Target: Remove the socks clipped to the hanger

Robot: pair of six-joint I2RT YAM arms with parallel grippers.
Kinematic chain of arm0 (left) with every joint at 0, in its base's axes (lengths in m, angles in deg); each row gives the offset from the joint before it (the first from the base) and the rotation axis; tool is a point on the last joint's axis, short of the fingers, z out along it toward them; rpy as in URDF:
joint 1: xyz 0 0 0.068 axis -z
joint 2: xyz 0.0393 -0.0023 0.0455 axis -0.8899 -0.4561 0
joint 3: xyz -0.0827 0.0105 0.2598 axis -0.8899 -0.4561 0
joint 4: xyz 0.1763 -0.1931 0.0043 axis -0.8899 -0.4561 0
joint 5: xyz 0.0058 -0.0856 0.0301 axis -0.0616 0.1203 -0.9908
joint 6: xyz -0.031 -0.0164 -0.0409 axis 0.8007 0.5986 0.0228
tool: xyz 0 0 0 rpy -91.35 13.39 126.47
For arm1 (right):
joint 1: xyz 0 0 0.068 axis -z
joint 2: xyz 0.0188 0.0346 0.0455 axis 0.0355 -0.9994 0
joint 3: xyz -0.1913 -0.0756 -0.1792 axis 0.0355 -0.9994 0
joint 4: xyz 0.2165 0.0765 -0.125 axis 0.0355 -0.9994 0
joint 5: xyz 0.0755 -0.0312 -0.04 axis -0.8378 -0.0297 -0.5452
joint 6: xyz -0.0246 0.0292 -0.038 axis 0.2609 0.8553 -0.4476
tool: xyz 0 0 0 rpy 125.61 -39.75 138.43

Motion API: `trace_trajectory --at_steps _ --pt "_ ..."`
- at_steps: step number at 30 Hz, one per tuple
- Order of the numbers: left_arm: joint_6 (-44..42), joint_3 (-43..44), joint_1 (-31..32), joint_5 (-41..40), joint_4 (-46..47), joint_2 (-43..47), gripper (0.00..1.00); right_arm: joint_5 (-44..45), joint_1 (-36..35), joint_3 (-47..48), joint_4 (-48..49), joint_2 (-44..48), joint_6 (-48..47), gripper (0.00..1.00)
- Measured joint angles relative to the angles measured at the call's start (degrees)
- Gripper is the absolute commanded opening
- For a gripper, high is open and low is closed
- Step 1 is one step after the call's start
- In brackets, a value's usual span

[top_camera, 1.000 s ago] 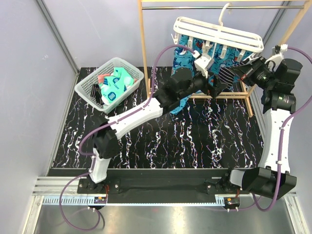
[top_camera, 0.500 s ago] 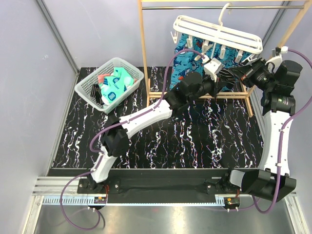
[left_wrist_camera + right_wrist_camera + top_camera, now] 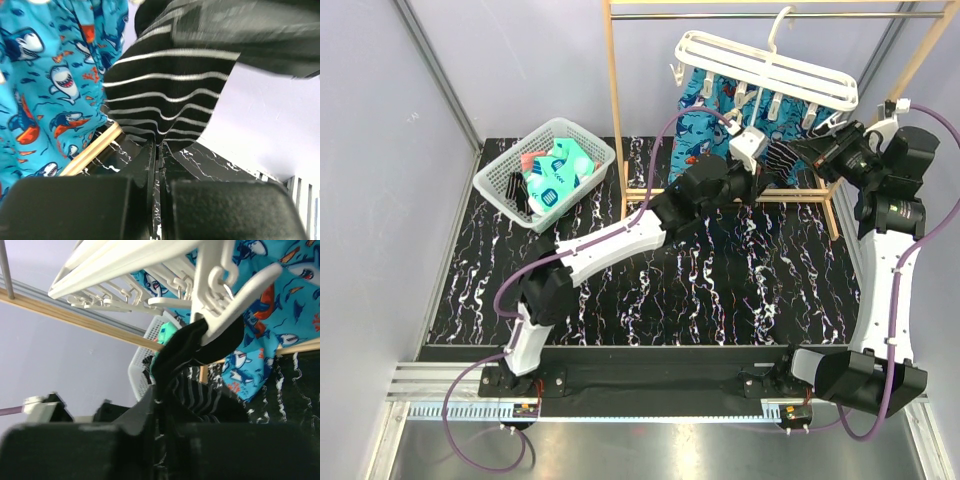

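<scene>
The striped sock (image 3: 165,95) hung from a clip (image 3: 220,315) at the hanger's (image 3: 770,65) right end, beside the shark cloth (image 3: 50,85). The left gripper (image 3: 157,150) was closed on the sock's lower edge. The right gripper (image 3: 159,400) was closed just under the clip, seemingly pinching the cuff, though its tips were blurred. Bare wall (image 3: 270,115) lay right of the sock, and the rack's rail (image 3: 92,150) ran close beneath. Other socks (image 3: 552,172) lay in the basket (image 3: 500,170), well apart.
</scene>
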State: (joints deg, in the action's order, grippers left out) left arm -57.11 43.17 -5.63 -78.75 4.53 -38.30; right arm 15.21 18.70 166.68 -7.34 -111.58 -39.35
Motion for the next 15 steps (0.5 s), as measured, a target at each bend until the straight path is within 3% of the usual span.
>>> trace_trajectory --at_steps 3,6,9,15 --pt "-0.31 -0.13 0.39 -1.18 -0.07 1.27 0.0 1.25 -0.07 -0.04 -0.57 0.04 -0.28 0.52" --pt "-1.01 -0.13 0.92 -2.03 -0.42 1.97 0.0 4.48 -0.07 1.18 -4.02 0.04 -2.23 0.7" --pt "-1.86 -0.13 1.36 -3.02 -0.79 2.05 0.0 10.19 -0.07 5.6 -10.32 -0.37 -4.83 0.78" --pt "-3.63 -0.13 2.1 -5.33 -1.66 2.05 0.0 23.93 -0.09 18.67 -20.96 -1.95 -9.46 0.8"
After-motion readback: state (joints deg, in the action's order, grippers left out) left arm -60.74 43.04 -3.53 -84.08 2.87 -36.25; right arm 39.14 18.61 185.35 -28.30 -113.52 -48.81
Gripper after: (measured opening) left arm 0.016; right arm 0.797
